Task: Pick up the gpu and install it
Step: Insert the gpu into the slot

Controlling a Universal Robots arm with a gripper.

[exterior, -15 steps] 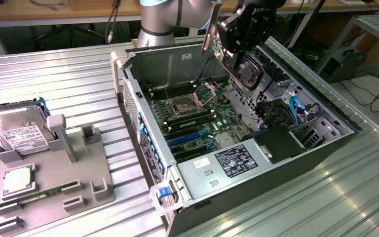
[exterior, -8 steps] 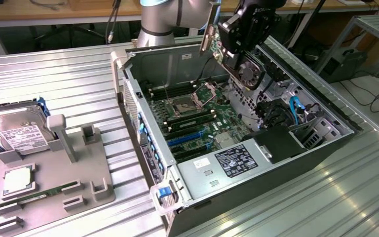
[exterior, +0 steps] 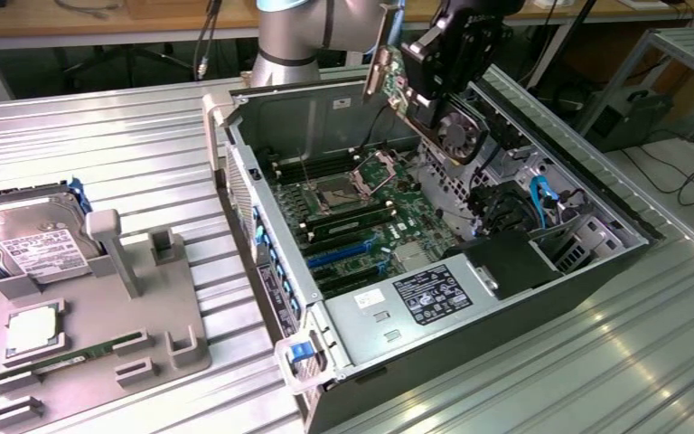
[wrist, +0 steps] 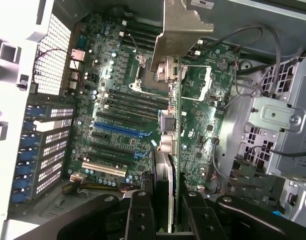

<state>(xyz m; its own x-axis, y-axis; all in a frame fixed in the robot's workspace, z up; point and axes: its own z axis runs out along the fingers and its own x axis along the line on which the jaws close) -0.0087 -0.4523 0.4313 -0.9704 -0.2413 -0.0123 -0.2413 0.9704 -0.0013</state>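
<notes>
Open computer case on ribbed metal table, motherboard exposed. At its 9 o'clock, grey fixture: hard drive at 11 o'clock, 1 green memory stick at 6 o'clock.

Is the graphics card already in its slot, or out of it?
Out. The claw holds the graphics card in the air over the open computer case, apart from the board.

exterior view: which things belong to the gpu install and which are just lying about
On the job: gpu, claw shut on it, motherboard in the open case.
Lying about: hard drive, memory stick, square chip, all on the grey holder.
</notes>
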